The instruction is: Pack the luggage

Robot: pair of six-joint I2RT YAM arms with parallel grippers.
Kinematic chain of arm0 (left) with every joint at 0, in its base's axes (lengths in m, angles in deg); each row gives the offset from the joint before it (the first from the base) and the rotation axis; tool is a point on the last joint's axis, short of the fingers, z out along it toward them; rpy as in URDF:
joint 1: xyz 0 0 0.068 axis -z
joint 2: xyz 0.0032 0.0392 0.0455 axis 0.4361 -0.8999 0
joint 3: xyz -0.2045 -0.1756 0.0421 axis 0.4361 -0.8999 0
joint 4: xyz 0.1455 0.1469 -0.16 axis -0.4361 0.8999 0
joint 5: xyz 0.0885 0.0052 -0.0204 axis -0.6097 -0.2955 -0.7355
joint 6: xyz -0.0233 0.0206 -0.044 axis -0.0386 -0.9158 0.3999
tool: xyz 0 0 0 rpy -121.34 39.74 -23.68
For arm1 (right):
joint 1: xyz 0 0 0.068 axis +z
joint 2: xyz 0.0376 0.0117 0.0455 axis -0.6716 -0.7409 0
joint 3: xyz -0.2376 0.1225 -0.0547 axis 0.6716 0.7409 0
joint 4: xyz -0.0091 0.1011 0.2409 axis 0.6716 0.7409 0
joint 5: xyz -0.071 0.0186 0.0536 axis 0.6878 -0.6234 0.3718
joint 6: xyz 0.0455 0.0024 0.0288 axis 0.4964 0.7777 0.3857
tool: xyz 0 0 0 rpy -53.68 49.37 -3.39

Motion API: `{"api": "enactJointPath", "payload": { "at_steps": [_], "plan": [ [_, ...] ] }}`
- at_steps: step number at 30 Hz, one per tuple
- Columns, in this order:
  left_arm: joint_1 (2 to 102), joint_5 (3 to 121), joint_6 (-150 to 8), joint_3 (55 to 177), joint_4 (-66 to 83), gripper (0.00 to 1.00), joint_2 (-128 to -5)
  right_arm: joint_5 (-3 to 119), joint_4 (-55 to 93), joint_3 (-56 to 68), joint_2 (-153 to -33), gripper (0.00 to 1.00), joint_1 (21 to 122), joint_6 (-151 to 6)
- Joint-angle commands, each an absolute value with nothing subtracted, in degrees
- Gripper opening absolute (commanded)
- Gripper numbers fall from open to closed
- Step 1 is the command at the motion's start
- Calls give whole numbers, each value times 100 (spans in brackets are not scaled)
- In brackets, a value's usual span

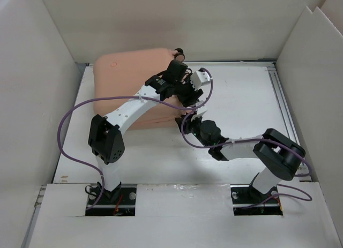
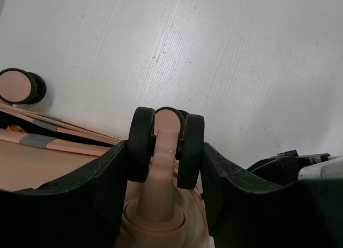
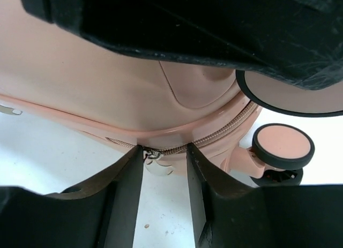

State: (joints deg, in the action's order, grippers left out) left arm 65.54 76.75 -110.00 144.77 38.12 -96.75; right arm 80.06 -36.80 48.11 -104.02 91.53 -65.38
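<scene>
**A:** White board walls [image 1: 161, 23] box in a pale counter [image 1: 236, 98]. Where is the luggage [image 1: 123, 82]?

**B:** On the counter, upper left of centre in the overhead frame. It is a glossy salmon-pink hard shell with rounded corners, lying with its lid down.

**A:** Nearest thing first, then.

**B:** The right fingers [image 3: 123, 200] straddle the small metal zipper pull [image 3: 154, 158] at the case's lower right corner. The pull sits in the gap, close to one finger. I can't tell whether they pinch it.

**A:** And farther back?

**B:** The left fingers [image 2: 236, 189] are clenched on a caster wheel [image 2: 167, 143] with black tyres and a pink hub, at the case's lower right corner.

**A:** What could go wrong?

**B:** I'd call the pull the weak spot. It is tiny and slick, so the fingers could close beside it or slide off under a drag. The zipper [image 3: 214, 135] also curves round that corner, where a slider may jam. The wheel probably swivels on its stem, so the left hold might let the case twist or skid on the smooth counter.
</scene>
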Motion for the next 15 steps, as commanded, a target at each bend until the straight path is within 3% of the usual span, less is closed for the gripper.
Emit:
{"api": "enactJointPath", "payload": {
  "at_steps": [1,15],
  "plan": [
    [6743,8195,-10570,14661,3052,0,-9049,8110,-3286,4607,-10380,42,9229,-6487],
    [6743,8195,-10631,14661,3105,0,-9049,8390,-2996,4565,-10326,59,9509,-6786]
  ]
}}
